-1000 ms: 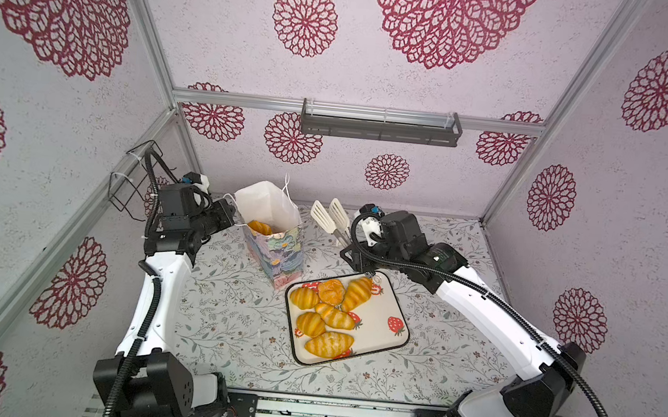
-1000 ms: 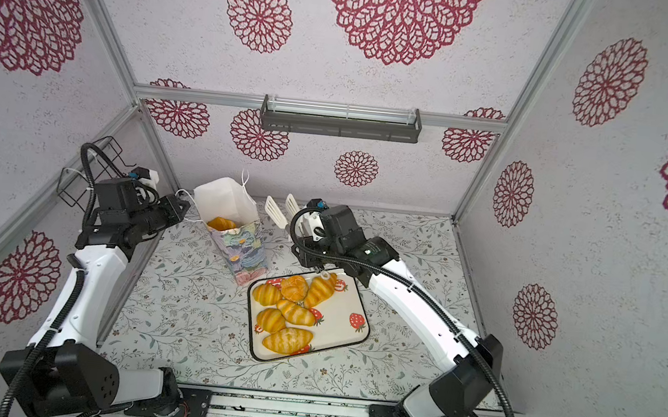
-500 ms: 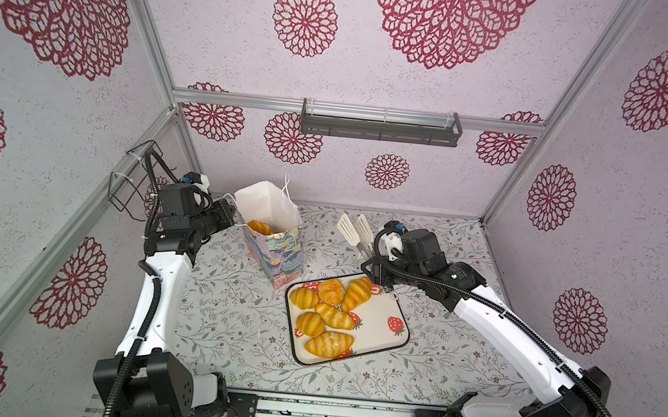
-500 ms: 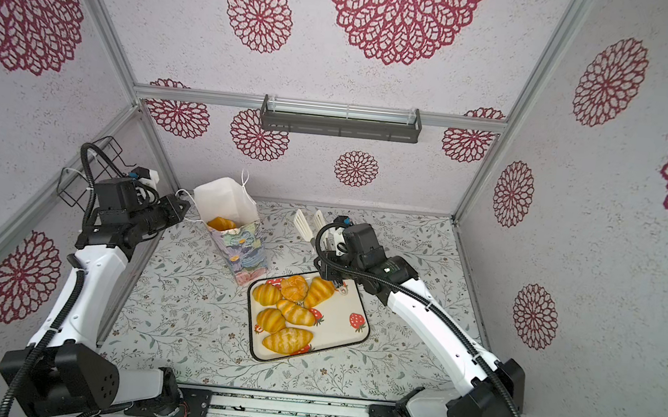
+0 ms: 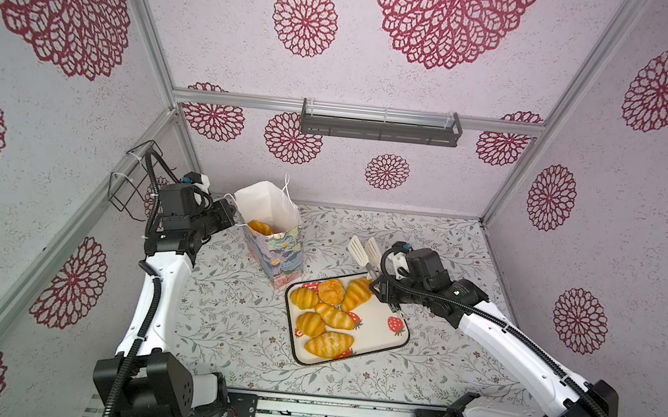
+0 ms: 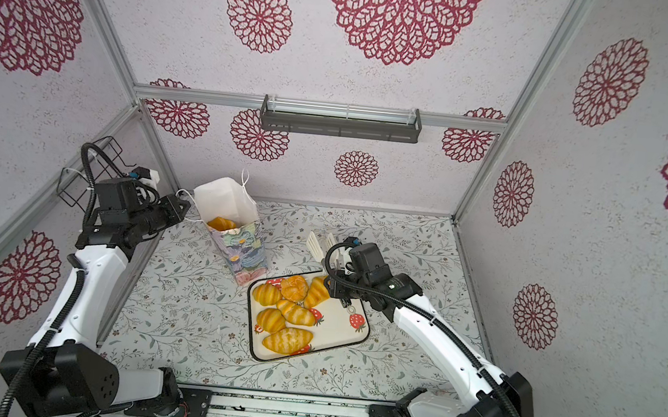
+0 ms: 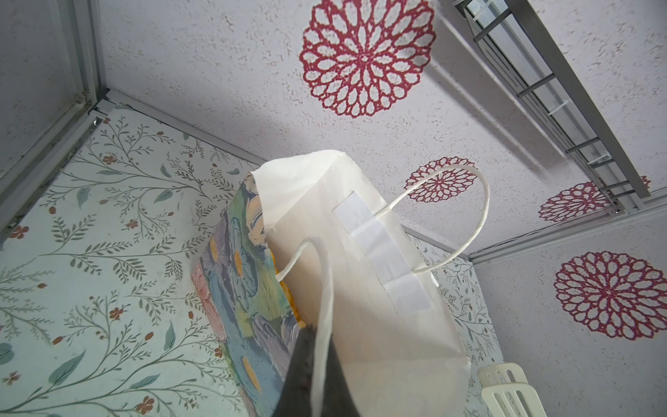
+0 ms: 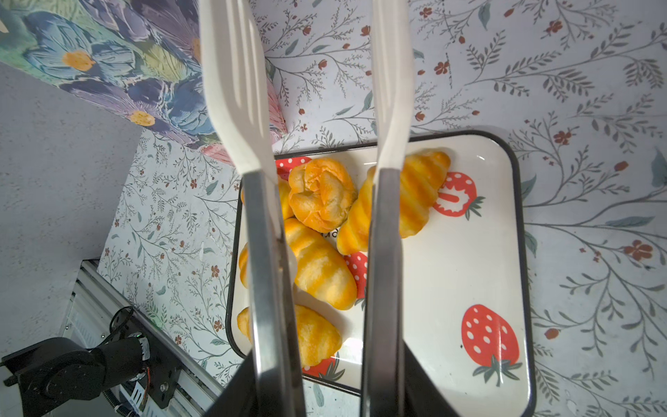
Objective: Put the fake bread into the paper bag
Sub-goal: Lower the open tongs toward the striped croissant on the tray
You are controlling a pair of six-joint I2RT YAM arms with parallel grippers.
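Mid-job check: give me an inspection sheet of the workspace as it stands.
Surface: floral cloth, flat.
Job's things: bag standing open, bread inside; six more on tray.
Clutter: nothing seen.
Grippers: left pincer shut on bag's handle; right pincer shut on tongs, tips apart, empty.
Cables: black hoses along both arms.
Surroundings: rosette walls; grey rack on back wall; wire basket on left wall.

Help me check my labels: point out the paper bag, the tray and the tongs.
paper bag [image 5: 284, 255], in a top view, on its painted front face.
tray [image 5: 373, 345], in a top view, on bare white surface near a strawberry print.
tongs [image 8: 223, 108], in the right wrist view, on one white blade.
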